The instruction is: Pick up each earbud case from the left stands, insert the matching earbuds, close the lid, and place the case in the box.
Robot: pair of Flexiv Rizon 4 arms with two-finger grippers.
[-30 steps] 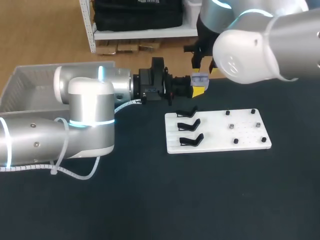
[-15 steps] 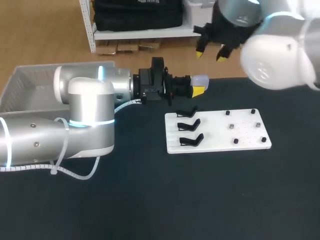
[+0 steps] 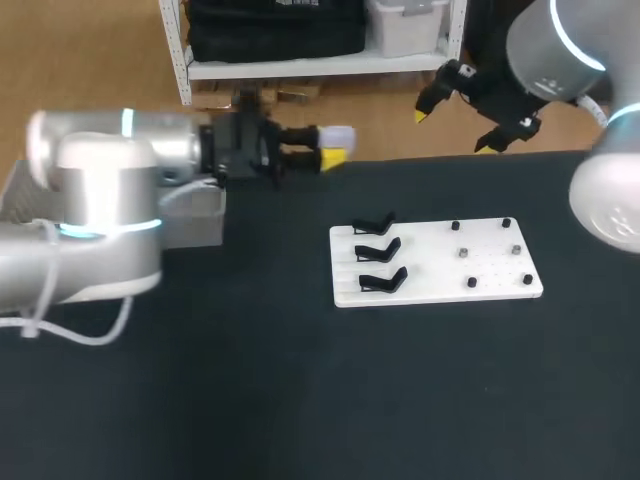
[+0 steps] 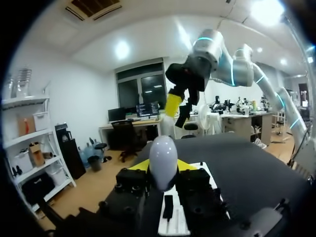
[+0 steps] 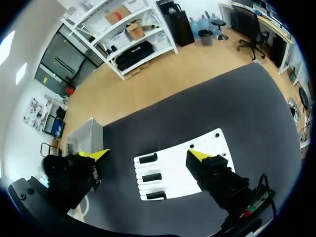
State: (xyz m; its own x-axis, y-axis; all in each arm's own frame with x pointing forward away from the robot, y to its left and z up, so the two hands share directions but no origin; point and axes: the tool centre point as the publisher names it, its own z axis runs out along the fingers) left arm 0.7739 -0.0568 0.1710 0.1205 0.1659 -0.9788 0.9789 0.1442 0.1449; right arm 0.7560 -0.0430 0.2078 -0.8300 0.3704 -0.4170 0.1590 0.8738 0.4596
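Your left gripper (image 3: 330,152) pinches the pale egg-shaped earbud case (image 3: 336,133); right gripper (image 3: 453,130) gapes empty. A loose pinch could drop it short of the grey box (image 3: 200,218) at nine o'clock.

Right gripper (image 5: 149,154): fingers spread wide, yellow tips well apart, nothing between them, high above the table.
Table (image 5: 237,108): dark mat, seen from above.
White board (image 5: 173,173): lies flat on the mat, beneath the gripper.
Stands (image 5: 152,177): three black, in a row on the board's side nearer the box.
Pegs (image 5: 217,134): small dark dots, probably studs, at the board's far side.
Box (image 5: 86,140): pale bin at the table's edge, well apart from the board.
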